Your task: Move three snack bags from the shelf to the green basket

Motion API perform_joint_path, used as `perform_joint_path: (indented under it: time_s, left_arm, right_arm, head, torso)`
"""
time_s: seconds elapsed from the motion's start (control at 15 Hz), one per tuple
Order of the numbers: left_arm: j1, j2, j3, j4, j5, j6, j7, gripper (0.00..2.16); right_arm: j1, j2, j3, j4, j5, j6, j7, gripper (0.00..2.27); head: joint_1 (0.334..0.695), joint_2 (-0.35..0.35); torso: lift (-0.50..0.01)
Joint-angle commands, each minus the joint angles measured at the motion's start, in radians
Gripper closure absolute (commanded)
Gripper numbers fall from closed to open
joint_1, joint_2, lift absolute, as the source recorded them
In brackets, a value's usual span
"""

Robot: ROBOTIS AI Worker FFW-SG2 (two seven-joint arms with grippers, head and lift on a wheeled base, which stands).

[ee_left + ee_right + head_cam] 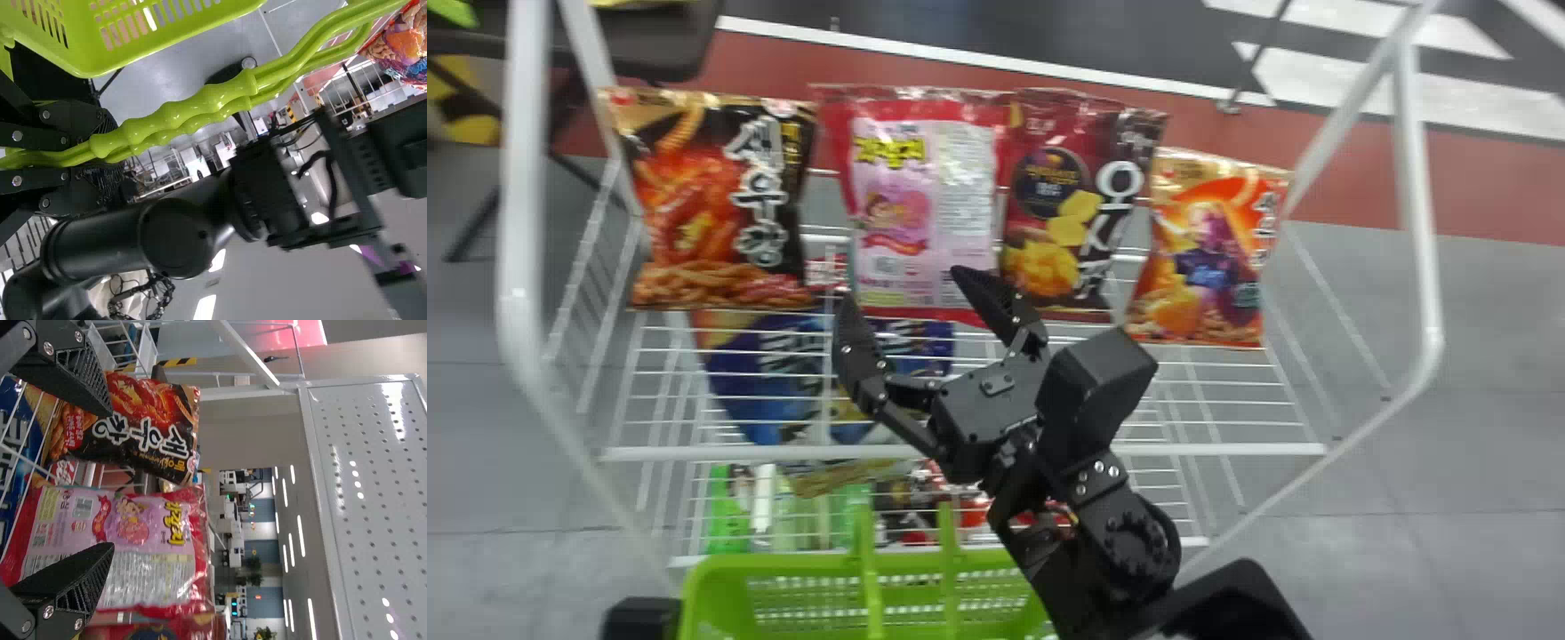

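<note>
White Korean lettering (761, 191) on black-orange bag (694, 209); yellow lettering (889, 151) on pink bag (898, 267).

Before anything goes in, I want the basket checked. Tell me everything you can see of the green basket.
The green basket is glossy, plastic-looking and bright lime, with rows of slots through its walls and a smooth, rounded rim. Its two raised handles have wavy grips and run close together between the fingers of the left gripper. It sits on the robot's side of the white wire shelf, low in the head view.
</note>
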Motion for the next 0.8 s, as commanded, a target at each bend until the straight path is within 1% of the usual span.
perform_joint_path:
  time_s: [0.0, 0.13, 0.27, 0.6, 0.73]
  left_arm:
    - [-0.004, -0.002, 0.001, 0.007, -0.001, 0.0, -0.002, 1.7]
    - [-0.009, -0.002, 0.001, 0.016, 0.001, 0.0, -0.003, 1.7]
    - [-0.015, 0.005, 0.001, 0.019, 0.002, 0.0, -0.005, 1.7]
    - [-0.03, 0.032, 0.013, 0.03, 0.032, -0.012, -0.005, 1.7]
    - [-0.033, 0.041, 0.021, 0.036, 0.045, -0.021, -0.005, 1.7]
  right_arm:
    - [-0.127, 0.026, 0.047, 0.084, -0.003, 0.096, -0.002, 0.12]
    - [-0.217, 0.04, 0.07, 0.149, -0.017, 0.124, -0.002, 0.12]
    - [-0.271, 0.055, 0.084, 0.195, -0.014, 0.127, -0.008, 0.12]
    - [-0.395, 0.055, 0.081, 0.322, -0.031, 0.179, -0.008, 0.12]
    - [-0.463, 0.055, 0.075, 0.392, -0.068, 0.225, 0.0, 0.12]
  head:
    - [0.695, -0.148]
    - [0.695, -0.09]
    - [0.695, -0.028]
    - [0.695, 0.017]
    - [0.695, 0.023]
  torso:
    - [-0.047]
    - [-0.047]
    - [-0.047]
    - [-0.047]
    - [-0.047]
